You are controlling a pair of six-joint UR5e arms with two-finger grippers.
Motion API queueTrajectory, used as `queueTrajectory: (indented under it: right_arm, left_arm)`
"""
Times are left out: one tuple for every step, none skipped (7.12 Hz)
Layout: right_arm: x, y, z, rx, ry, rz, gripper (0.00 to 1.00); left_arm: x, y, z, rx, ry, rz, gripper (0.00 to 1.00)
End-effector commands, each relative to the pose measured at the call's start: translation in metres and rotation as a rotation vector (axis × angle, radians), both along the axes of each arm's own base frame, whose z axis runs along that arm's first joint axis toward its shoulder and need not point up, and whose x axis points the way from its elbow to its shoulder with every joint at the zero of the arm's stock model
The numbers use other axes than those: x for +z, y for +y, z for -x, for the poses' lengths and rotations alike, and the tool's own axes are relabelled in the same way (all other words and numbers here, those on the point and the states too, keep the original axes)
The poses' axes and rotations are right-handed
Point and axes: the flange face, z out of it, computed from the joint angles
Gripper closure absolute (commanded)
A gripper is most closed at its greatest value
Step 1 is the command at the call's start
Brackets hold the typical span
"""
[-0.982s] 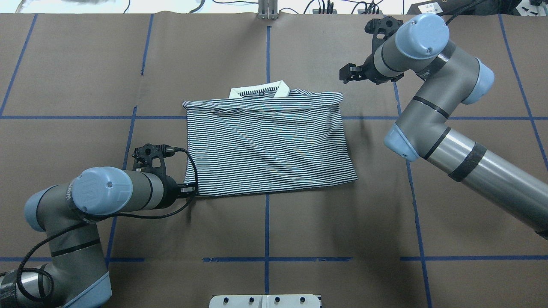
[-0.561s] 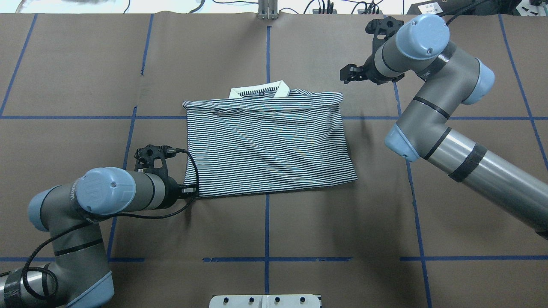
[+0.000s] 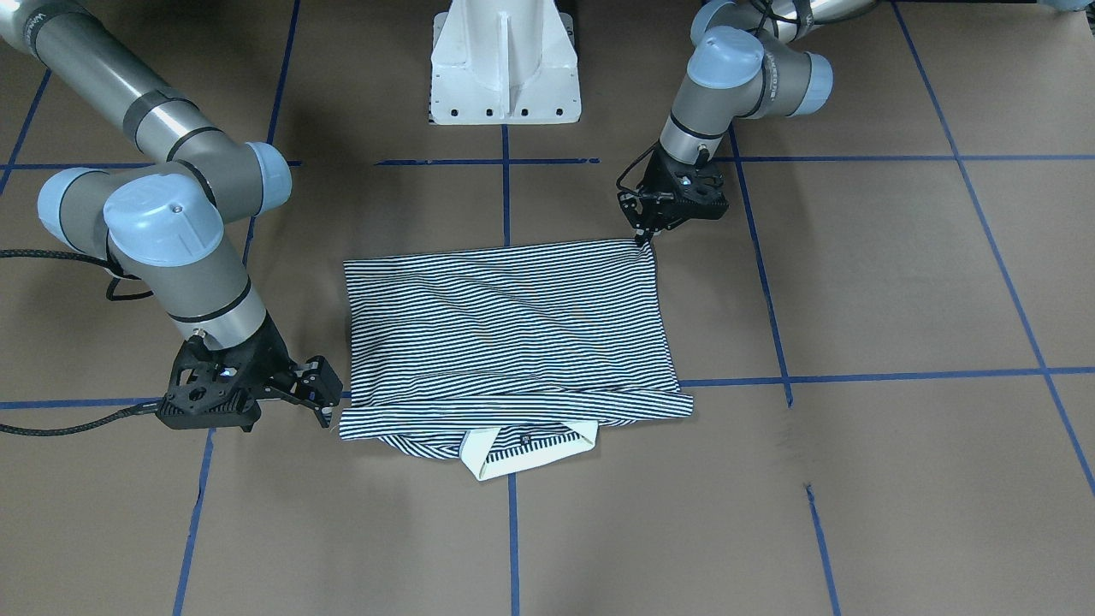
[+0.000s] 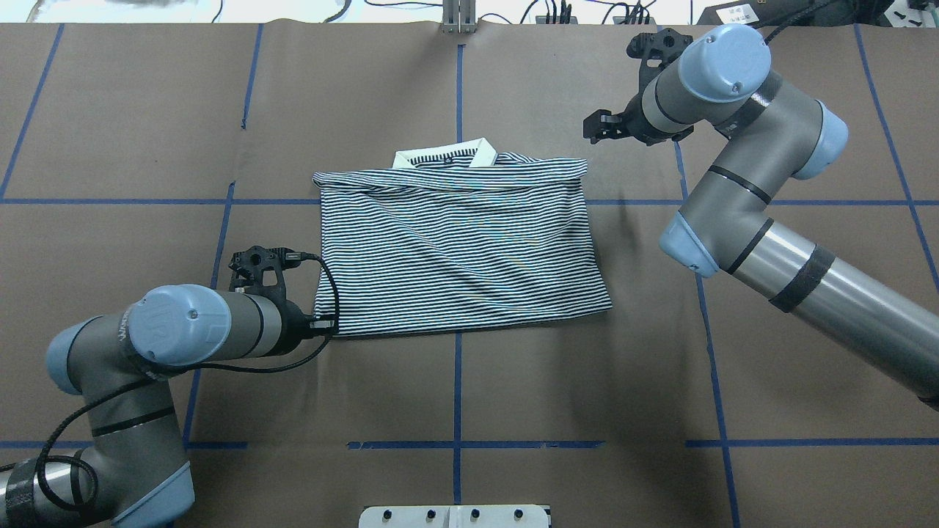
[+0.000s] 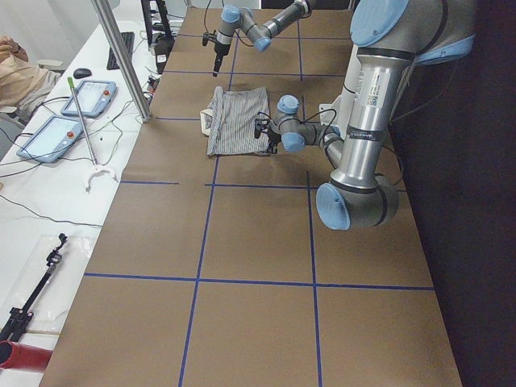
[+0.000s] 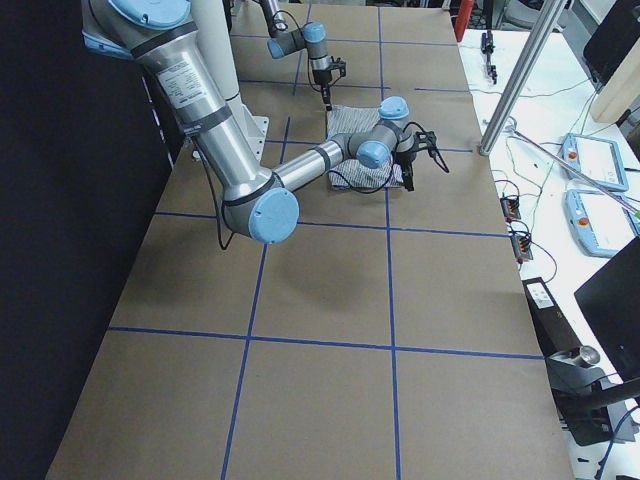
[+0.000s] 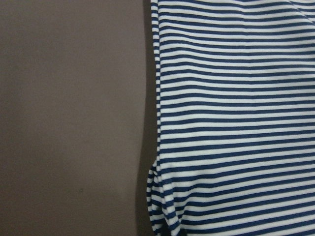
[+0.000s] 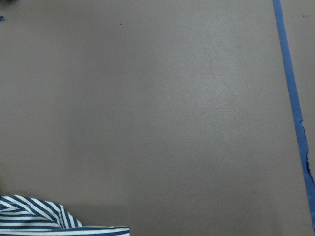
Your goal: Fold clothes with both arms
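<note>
Standing across from the robot, I see the polo shirt (image 3: 505, 334) lying flat on the table (image 3: 855, 282), folded into a rough rectangle. The left gripper (image 3: 643, 235) points down with its tip right at the hem corner; its jaws are closed, but I cannot tell whether they are pinching cloth. The right gripper (image 3: 321, 395) sits low just beside the shoulder corner, jaws apart, holding nothing.

From overhead, the shirt spreads between the two grippers, with its collar (image 4: 444, 155) along the edge nearest the right gripper.

The left wrist camera shows striped cloth and its side edge directly below. The right wrist camera catches only a scrap of stripes, otherwise bare table.

I'd judge the knit light, limp and a little stretchy. It will sag and crease, so corners or hem edges, pinched through all layers, are the places to grip.

Compared with a second ago, the shirt lies unmoved. The left arm (image 4: 183, 330) has edged slightly, the right arm (image 4: 733, 183) hardly at all.
</note>
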Motion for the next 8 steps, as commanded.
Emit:
queueTrajectory:
  right_arm:
    - [0.002,0.000,0.000,0.001,0.002,0.002,0.00]
    - [0.003,0.000,0.000,0.004,0.004,0.003,0.00]
    - [0.003,0.000,0.000,0.005,0.005,0.002,0.00]
    - [0.003,0.000,0.000,0.006,0.004,0.003,0.00]
    - [0.003,0.000,0.000,0.006,0.004,0.003,0.00]
    - [0.002,0.000,0.000,0.006,0.003,0.002,0.00]
    - [0.003,0.000,0.000,0.006,0.004,0.003,0.00]
    - [0.003,0.000,0.000,0.010,0.003,0.006,0.00]
  left_arm:
    - [0.019,-0.058,0.037,-0.029,-0.081,-0.105,1.00]
    - [0.045,-0.102,0.059,-0.045,-0.159,-0.150,1.00]
    - [0.046,-0.161,0.079,-0.085,-0.209,-0.195,1.00]
    - [0.048,-0.220,0.081,-0.116,-0.257,-0.201,1.00]
    - [0.041,-0.281,0.077,-0.164,-0.279,-0.190,1.00]
    - [0.036,-0.333,0.069,-0.207,-0.316,-0.221,1.00]
    - [0.058,-0.359,0.077,-0.223,-0.352,-0.268,1.00]
    - [0.060,-0.365,0.090,-0.223,-0.359,-0.292,1.00]
